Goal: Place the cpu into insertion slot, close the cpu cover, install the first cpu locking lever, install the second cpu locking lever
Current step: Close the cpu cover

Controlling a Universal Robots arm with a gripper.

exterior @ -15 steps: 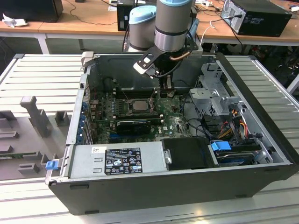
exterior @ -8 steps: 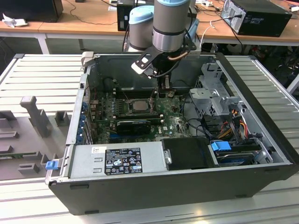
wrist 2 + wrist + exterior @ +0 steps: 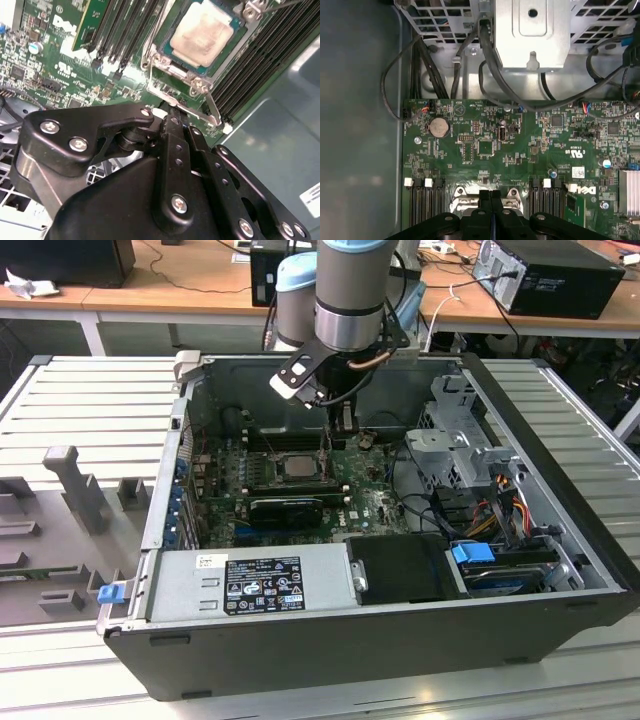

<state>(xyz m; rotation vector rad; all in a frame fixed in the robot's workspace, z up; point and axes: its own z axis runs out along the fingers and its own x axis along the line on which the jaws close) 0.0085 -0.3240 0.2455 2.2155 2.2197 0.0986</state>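
Quick count of what's in there: one chip, sitting in the one socket on the green board, with one grey cover frame beside it. The frame stands raised, off the chip's edges. One thin lever rod runs by the socket corner closest to the tool; the far corner of the socket is cut off in the second wrist view, so I can't count the levers properly. The tool's two fingers are pressed together, and the first wrist view shows a hairline seam between them. It hangs right over the socket's near edge, and whether it touches the rod I can't tell. Other bits: one green memory stick in the black slots flanking the socket, one coin battery, and one finned heatsink cut off at the picture edge. In the exterior view the arm blocks part of the back of the open case, which sits on a slatted tabletop
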